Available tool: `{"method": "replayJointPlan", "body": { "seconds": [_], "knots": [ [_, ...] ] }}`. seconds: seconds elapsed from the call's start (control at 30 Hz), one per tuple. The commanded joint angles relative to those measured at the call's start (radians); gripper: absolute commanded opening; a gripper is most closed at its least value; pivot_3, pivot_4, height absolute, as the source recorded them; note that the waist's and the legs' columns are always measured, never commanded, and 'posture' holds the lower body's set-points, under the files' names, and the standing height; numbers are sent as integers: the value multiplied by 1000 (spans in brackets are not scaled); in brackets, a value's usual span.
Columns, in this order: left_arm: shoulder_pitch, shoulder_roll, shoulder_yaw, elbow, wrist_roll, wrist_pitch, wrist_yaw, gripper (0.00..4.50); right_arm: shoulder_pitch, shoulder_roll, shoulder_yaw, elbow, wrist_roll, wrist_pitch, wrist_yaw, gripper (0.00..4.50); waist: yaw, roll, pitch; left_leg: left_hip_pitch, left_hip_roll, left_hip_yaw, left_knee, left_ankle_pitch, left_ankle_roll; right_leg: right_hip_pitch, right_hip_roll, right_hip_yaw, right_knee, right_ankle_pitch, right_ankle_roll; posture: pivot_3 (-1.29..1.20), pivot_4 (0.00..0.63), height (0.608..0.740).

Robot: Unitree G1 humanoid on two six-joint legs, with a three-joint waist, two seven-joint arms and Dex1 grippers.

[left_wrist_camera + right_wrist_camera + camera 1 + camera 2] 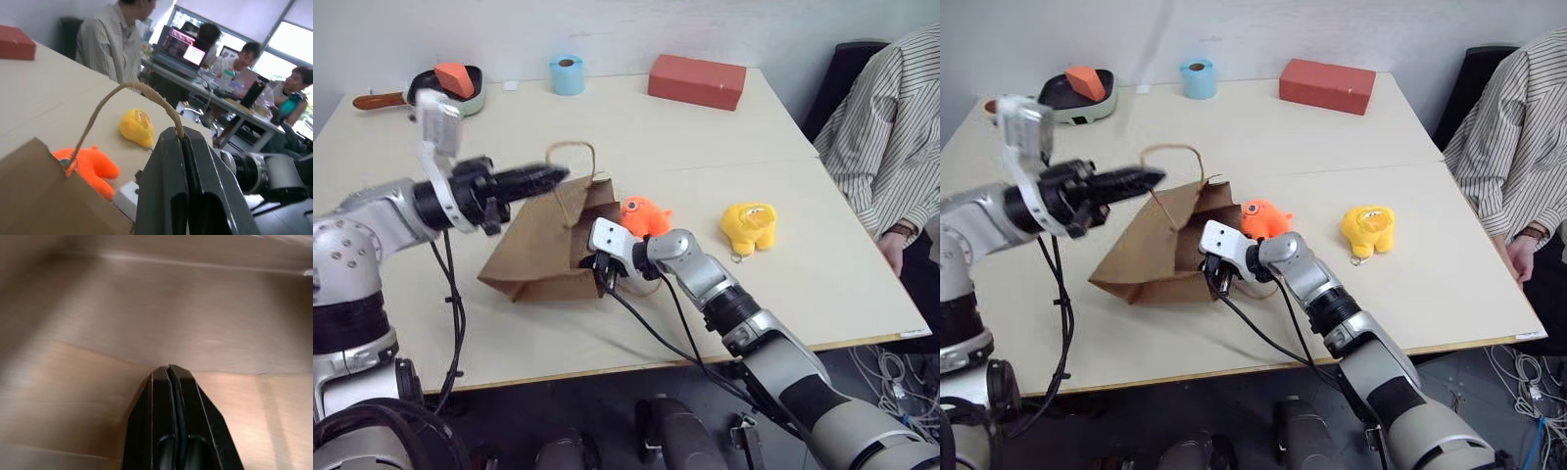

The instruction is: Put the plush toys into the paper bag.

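Orange plush toy (644, 216) beside right tool (598, 262)

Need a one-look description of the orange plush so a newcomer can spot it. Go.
Start at the brown paper bag lying on its side mid-table, mouth toward the seated person. Just past that mouth sits the orange plush, a bright blob with one round eye. The yellow plush lies farther toward the person, and the other orange thing, a wedge block, sits in the pan at the far corner.
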Motion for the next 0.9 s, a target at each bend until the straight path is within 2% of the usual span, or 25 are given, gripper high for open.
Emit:
{"method": "replayJointPlan", "body": {
  "seconds": [0.03, 0.23, 0.33, 0.53, 0.77, 0.9],
  "knots": [
    [4, 14, 3, -49, 3, -47, -20, 0, -65, 15, -18, -28, 49, 13, 126, 43, 0, 0, 0, 0, 0, 0, 0, 0, 0, 0, 0, 0, 0, 0, 0, 0, 150, 740],
    [24, 24, -2, -64, -10, -64, -39, 0, -104, 15, 24, -2, 30, -95, 277, 43, 0, 0, 0, 0, 0, -1, 0, 0, -1, 0, 0, 0, 0, 0, -1, 0, 150, 740],
    [9, 13, 24, -53, -45, -53, -21, 0, -134, 54, 9, 84, 28, -89, 274, 43, 0, 0, 0, 0, 0, -1, 0, 0, -1, 0, 0, 0, 0, 0, -1, 0, 150, 740],
    [25, 38, 32, -76, -75, -45, -31, 0, -177, 153, -93, 223, 120, 90, 297, 43, -2, 0, 0, 0, 0, -1, 0, 1, -1, 0, 0, -1, 1, -1, -2, 0, 150, 740],
    [38, 70, 43, -91, -113, -29, -43, 0, -208, 209, -237, 322, 227, 303, 290, 43, 0, 0, 0, -1, 0, -3, 0, 1, -1, 0, -1, -1, 0, -1, -2, 0, 150, 740],
    [48, 82, 50, -101, -139, -19, -41, 0, -220, 218, -272, 357, 223, 317, 250, 43, -1, 0, 0, -1, 0, -3, 0, 1, -1, 0, -1, -2, 0, -1, -2, 0, 150, 740]
  ]
}}
